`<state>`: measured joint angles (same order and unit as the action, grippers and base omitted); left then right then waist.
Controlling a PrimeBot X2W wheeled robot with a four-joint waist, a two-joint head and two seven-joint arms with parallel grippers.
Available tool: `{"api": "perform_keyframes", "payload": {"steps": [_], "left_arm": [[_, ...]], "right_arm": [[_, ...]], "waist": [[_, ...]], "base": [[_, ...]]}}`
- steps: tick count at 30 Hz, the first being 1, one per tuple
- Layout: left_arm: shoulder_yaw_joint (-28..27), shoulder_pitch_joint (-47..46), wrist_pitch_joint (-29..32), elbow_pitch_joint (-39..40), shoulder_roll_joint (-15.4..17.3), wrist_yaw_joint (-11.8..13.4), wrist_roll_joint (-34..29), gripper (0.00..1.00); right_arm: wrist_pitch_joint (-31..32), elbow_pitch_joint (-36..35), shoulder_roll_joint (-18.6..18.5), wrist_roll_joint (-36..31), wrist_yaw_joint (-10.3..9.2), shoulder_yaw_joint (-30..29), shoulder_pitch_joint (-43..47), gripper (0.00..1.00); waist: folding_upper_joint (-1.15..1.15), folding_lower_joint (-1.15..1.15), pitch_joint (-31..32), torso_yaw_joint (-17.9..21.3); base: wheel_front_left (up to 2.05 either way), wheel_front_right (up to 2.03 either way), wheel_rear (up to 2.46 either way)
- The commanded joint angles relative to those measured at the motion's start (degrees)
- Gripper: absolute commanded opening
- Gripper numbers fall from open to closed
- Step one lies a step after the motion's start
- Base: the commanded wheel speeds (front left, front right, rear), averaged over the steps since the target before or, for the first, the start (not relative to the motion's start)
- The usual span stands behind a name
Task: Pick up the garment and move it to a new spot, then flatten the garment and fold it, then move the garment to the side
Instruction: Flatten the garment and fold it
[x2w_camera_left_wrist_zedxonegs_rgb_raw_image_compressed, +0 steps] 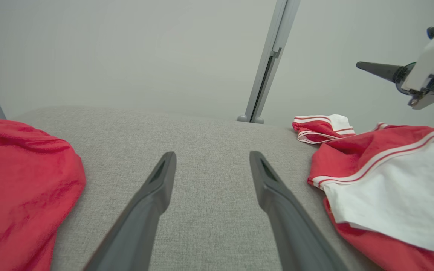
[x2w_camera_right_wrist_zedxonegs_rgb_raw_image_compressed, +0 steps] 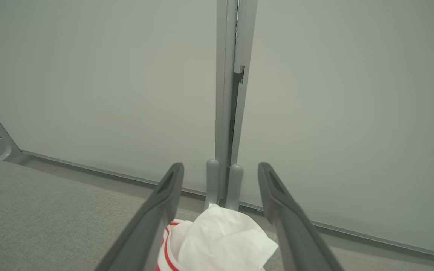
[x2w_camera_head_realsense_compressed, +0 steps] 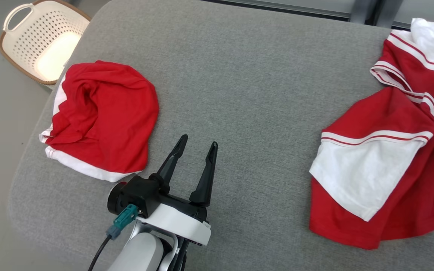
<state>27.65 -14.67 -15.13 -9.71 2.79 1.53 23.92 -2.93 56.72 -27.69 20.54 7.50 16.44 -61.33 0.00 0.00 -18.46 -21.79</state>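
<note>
1. Basket: cream plastic with perforated walls, a loop handle and a brown rim. It stands on the floor, far left of and beyond the left tool.
2. Bundled garment: soft red knit with a white hem band, gathered into a rounded, creased heap. It lies just left of the left tool, not touching it. Whether it is a finished piece or one waiting, I cannot tell.
3. Left tool: two long, dark, matt fingers tapering to points, on a white wrist housing. The jaws are spread wide and hold nothing.
4. Counter: a padded top in grey woven cloth with rounded corners. It is bare directly beneath the left tool.
5. Loose garment: red knit with a white panel and red-and-white striped trim, and a small label at its edge. It lies well right of the left tool, rumpled, with layers overlapping. I judge it to be the piece in hand.
   - Done: it appears to have been set down in its new spot.
   - Left: flattening, folding and the move to the side.
6. Right tool: it has the same dark tapered fingers. It sits farther right of the left tool, raised over the loose garment's far end. The jaws are wide apart, and white cloth lies below between them, unpinched.
</note>
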Motion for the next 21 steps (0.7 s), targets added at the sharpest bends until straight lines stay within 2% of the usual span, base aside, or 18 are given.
{"api": "perform_keyframes", "payload": {"steps": [1, 6, 11, 15, 21], "left_arm": [[-0.6, -1.0, 0.0, -0.2, 0.2, 0.1, -0.2, 1.00], [-3.1, -0.6, 0.0, -0.7, 0.2, -0.3, -1.1, 1.00], [-6.4, 0.5, 0.0, -0.2, 0.2, -0.9, -2.3, 1.00], [-9.0, 1.8, 0.0, 0.5, 0.2, -1.4, -3.0, 1.00], [-11.0, 4.0, 0.0, 0.9, 0.2, -1.7, -3.5, 1.00]], "right_arm": [[-2.1, 0.8, 0.1, 0.2, -0.02, -0.1, -0.5, 1.00], [-8.7, 0.9, 3.5, 1.8, -0.02, 2.3, 2.2, 1.00], [-11.9, -3.7, 5.3, 4.7, -0.02, 4.1, 6.4, 1.00], [-12.3, -12.9, 6.0, 6.6, -0.02, 3.3, 13.6, 1.00], [-12.3, -26.9, 8.1, 4.3, -0.01, -2.5, 27.8, 1.00]], "waist": [[0.00, 0.00, 0.9, 1.2], [0.00, 0.00, 4.1, 5.0], [0.00, 0.00, 7.9, 9.5], [0.00, 0.00, 11.1, 13.2], [0.00, 0.00, 13.5, 16.3]], "base": [[0.00, 0.00, 0.00], [0.00, 0.00, 0.00], [0.00, 0.00, 0.00], [0.00, 0.00, 0.00], [0.00, 0.00, 0.00]]}}
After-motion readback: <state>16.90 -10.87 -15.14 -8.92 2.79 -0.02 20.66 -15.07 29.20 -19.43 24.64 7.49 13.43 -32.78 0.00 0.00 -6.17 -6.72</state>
